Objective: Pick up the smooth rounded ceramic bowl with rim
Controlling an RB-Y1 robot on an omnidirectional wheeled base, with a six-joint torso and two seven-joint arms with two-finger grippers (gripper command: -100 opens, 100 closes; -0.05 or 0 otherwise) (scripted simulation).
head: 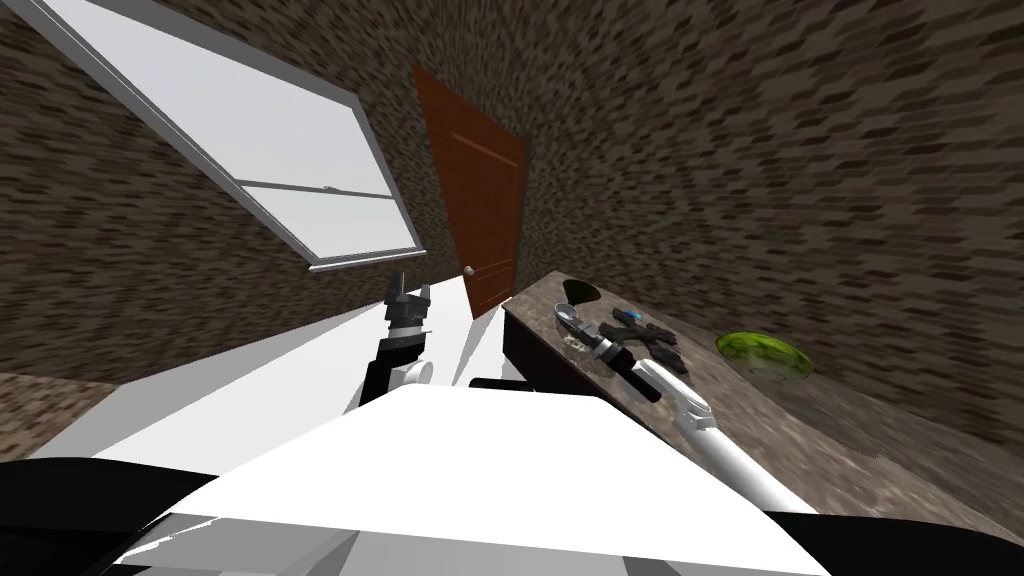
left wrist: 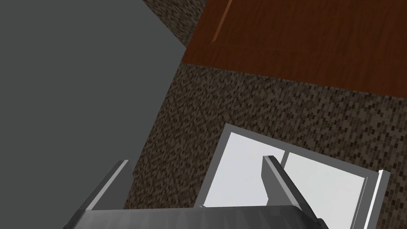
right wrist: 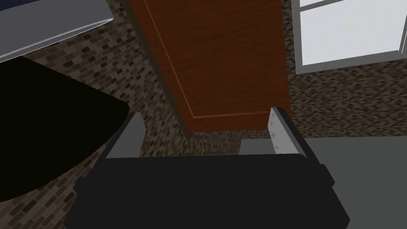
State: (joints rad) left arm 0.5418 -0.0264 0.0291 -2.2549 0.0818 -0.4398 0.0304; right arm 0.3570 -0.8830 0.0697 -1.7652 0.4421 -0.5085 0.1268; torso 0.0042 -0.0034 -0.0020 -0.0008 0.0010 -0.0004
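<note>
A dark rounded bowl (head: 580, 292) sits at the far end of the brown stone countertop (head: 800, 430), close to the door. My right gripper (head: 572, 325) hovers low over the counter just short of that bowl, open and empty. In the right wrist view a large black rounded shape (right wrist: 43, 131) lies beside one finger, outside the open right gripper (right wrist: 204, 117). A green shallow bowl (head: 765, 355) rests farther along the counter, to the right of my forearm. My left gripper (head: 412, 288) is raised off the counter's left side, and the left gripper (left wrist: 194, 161) stands open and empty.
Small black objects (head: 645, 332) with a blue bit lie on the counter between the right gripper and the green bowl. A brown door (head: 478, 210) stands behind the counter's end, with a window (head: 250, 140) to its left. Brick walls close in behind.
</note>
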